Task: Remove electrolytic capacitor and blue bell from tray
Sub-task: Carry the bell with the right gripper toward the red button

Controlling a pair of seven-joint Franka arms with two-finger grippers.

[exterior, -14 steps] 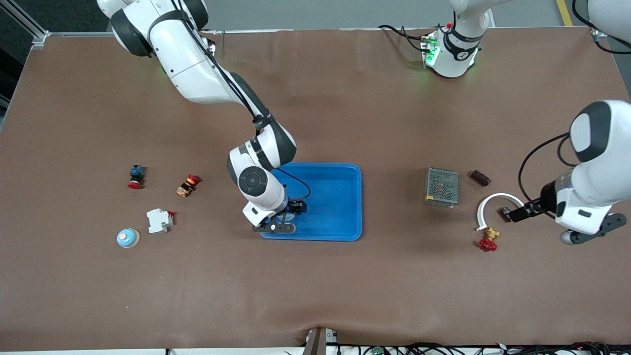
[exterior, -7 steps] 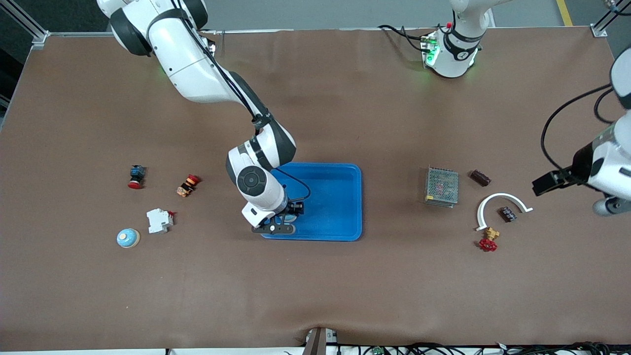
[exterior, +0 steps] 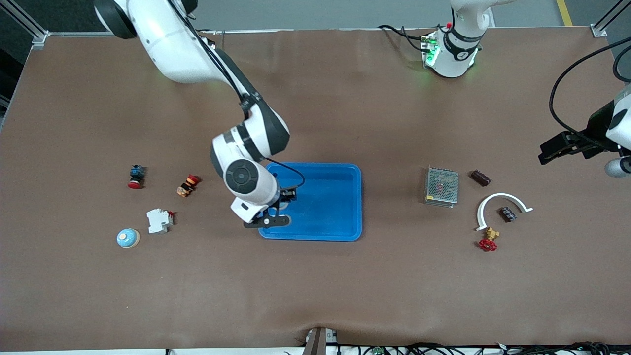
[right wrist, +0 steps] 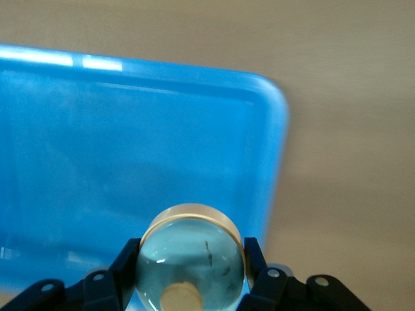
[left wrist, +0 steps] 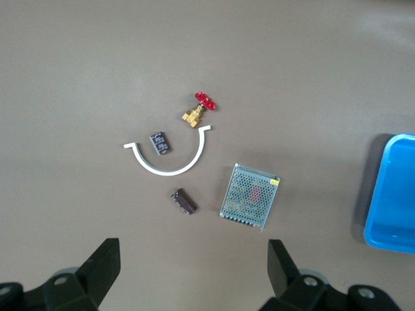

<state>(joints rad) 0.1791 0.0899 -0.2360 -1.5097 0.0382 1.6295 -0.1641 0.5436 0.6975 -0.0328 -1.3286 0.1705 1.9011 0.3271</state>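
Bell sits clamped in the right tool over the blue tray, that arm bent downward. Left tool hovers, fingers apart, above the capacitor on the desk.

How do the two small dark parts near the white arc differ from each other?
The blocky black part lies inside the white arc, near the red-handled valve; the long brown part lies outside the arc, beside the metal mesh box. The black one is short and squarish, the brown one slender. Both lie flat on the table, ungripped.
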